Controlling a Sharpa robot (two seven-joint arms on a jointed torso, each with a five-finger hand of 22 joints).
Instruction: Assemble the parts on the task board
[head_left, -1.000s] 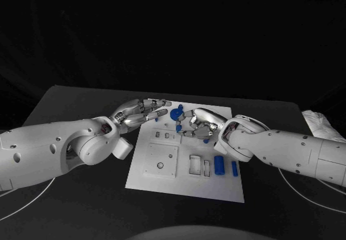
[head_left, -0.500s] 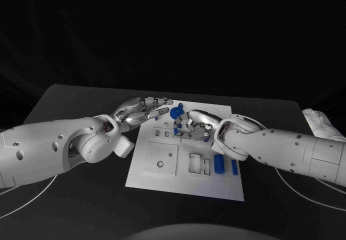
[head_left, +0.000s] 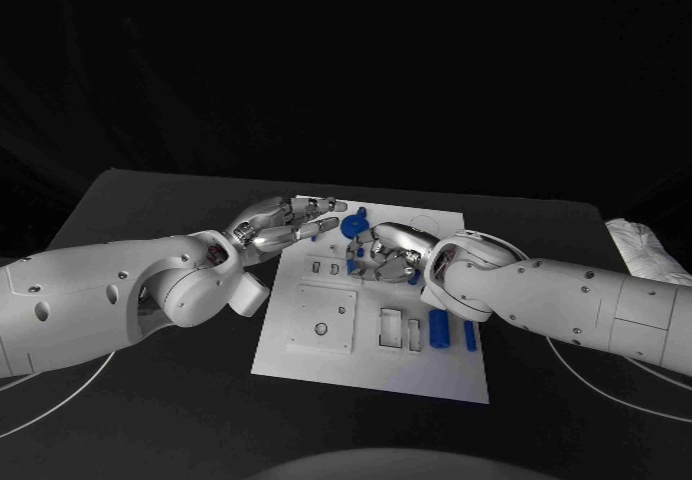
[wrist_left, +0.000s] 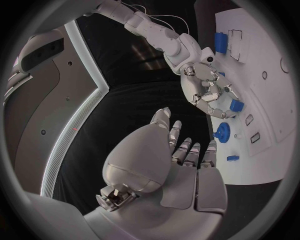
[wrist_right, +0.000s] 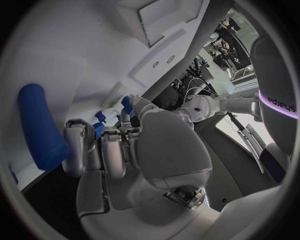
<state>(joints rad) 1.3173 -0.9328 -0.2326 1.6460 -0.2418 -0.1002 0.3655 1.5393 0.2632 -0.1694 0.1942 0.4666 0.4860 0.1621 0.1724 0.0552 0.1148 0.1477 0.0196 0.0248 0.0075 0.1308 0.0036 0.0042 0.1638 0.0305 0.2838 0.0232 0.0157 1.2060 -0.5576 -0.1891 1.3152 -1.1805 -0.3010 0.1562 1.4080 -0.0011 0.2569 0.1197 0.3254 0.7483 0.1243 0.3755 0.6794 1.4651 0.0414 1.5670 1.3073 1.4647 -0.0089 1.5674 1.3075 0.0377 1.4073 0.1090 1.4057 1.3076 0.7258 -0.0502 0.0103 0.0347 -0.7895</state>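
**Mia:** Where is the task board (head_left: 433, 370)?

**Sam:** It is the white plate in the middle of the head view, lying flat on the black table (head_left: 130, 200). It has little slots and holes cut in it.

**Mia:** And the blue parts?

**Sam:** A blue gear (head_left: 352, 227) stands near the top of the board, between the two hands. A blue cylinder (head_left: 437, 329) and a thin blue pin (head_left: 470, 336) lie side by side lower down on the right side of the board, just below the right arm.

**Mia:** What is the left hand (head_left: 281, 224) doing?

**Sam:** It comes in from the left side of the picture and sits at the board's upper left edge. Its fingers are stretched out and a bit apart, pointing at the gear. It holds nothing.

**Mia:** And the right hand (head_left: 387, 252)?

**Sam:** It is over the top middle of the board, just right of the gear. Its fingers are curled in and down. In the left wrist view I see a small blue block (wrist_left: 236, 105) right at its fingertips. It looks like the hand has hold of it, but I cannot tell for sure.

**Mia:** Do the hands touch?

**Sam:** No. They are near each other, with the gear between them.
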